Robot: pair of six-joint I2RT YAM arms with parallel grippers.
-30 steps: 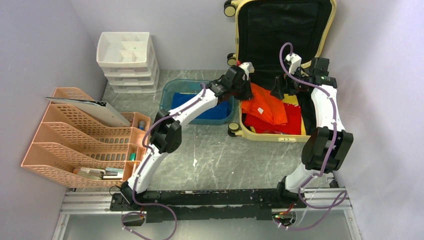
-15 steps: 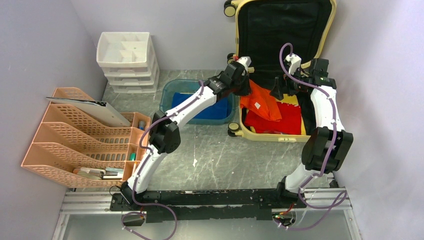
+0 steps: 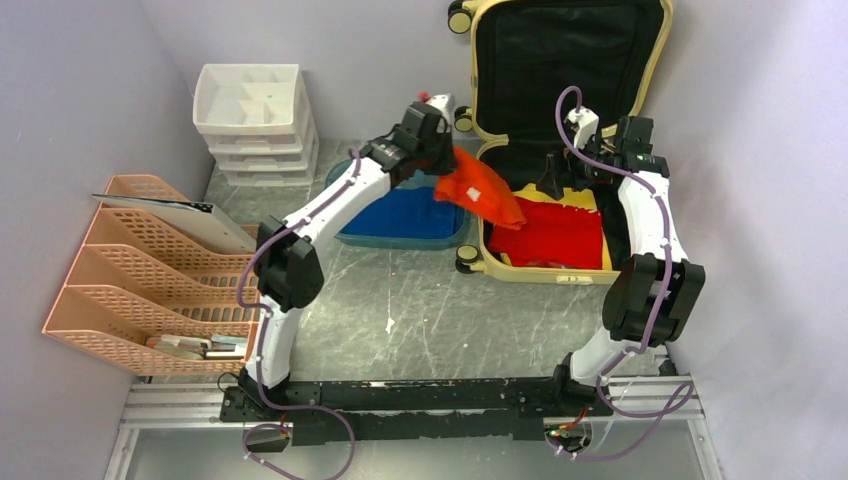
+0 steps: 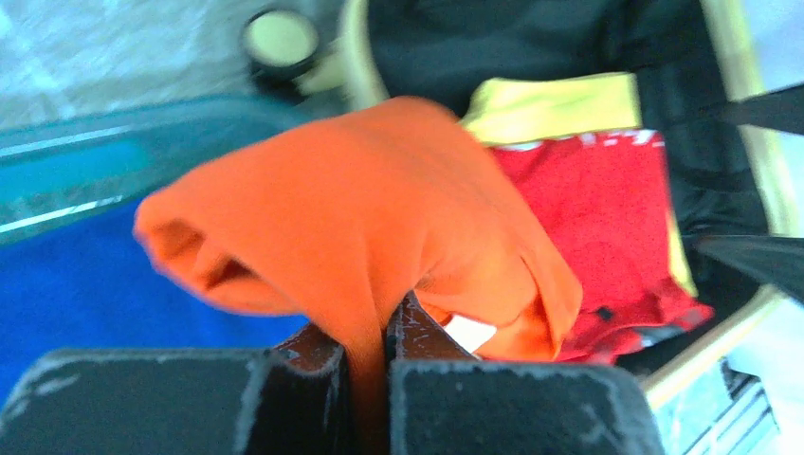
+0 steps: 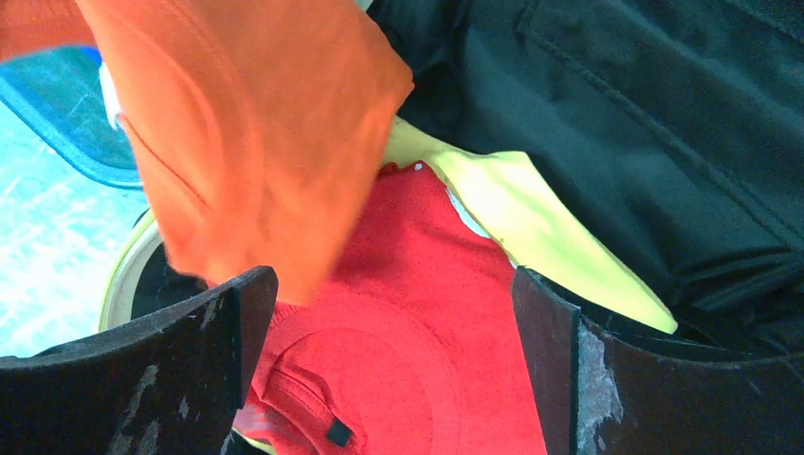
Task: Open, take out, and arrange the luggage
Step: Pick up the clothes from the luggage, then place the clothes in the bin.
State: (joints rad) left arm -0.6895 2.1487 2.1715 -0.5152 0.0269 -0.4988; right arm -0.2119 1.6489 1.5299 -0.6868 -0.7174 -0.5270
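The pale yellow luggage (image 3: 547, 273) lies open at the back right, its black-lined lid (image 3: 565, 60) leaning on the wall. Inside lie a red garment (image 3: 555, 232) (image 5: 398, 360) and a yellow one (image 3: 570, 195) (image 5: 531, 223). My left gripper (image 3: 435, 165) (image 4: 365, 341) is shut on an orange garment (image 3: 478, 190) (image 4: 379, 209), which hangs in the air over the suitcase's left rim and the teal tray (image 3: 345, 170). My right gripper (image 3: 565, 180) (image 5: 393, 332) hovers open above the red garment, holding nothing.
The teal tray holds a blue cloth (image 3: 405, 212). A white drawer unit (image 3: 255, 125) stands at the back left. An orange file rack (image 3: 160, 280) with a few items sits along the left wall. Purple walls close in on both sides.
My left gripper has lifted the orange garment out of the suitcase and carried it left toward the teal tray. The right arm has barely moved.
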